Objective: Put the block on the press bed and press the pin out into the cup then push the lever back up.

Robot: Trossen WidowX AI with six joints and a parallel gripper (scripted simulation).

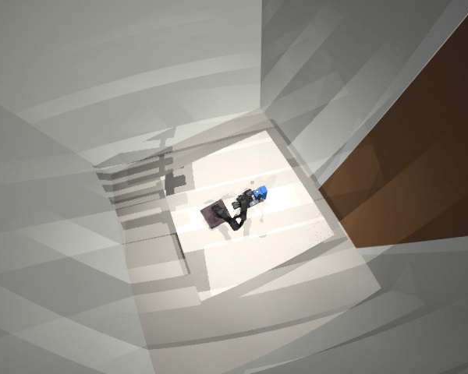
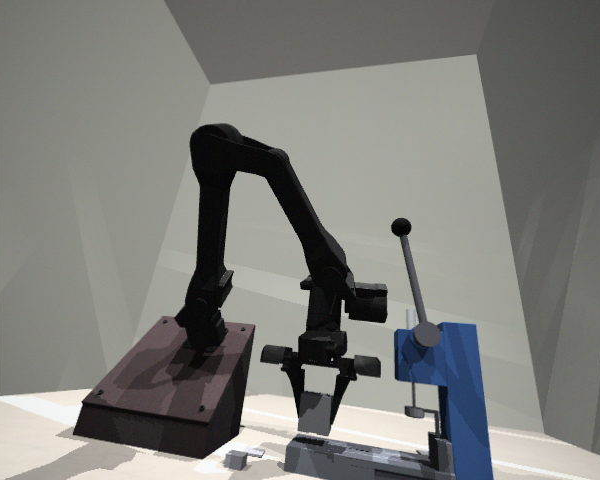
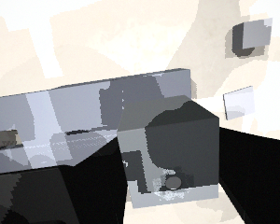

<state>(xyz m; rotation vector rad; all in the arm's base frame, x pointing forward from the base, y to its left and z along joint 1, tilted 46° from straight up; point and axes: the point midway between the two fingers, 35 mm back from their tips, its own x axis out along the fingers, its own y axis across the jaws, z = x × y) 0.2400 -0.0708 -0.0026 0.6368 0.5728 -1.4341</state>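
The block looks like smooth, matt grey metal; the press column seems painted a flat blue; the lever knob resembles smooth black plastic.

From high overhead one view looks down, far off; another, low and nearer, faces the blue upright lever press at four o'clock.

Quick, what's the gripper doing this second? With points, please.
Black parallel-jaw gripper (image 2: 318, 408): closed on the grey rectangular block (image 2: 314, 413) (image 3: 177, 149), held above the near end of the long grey press bed (image 2: 362, 454) (image 3: 79, 105).
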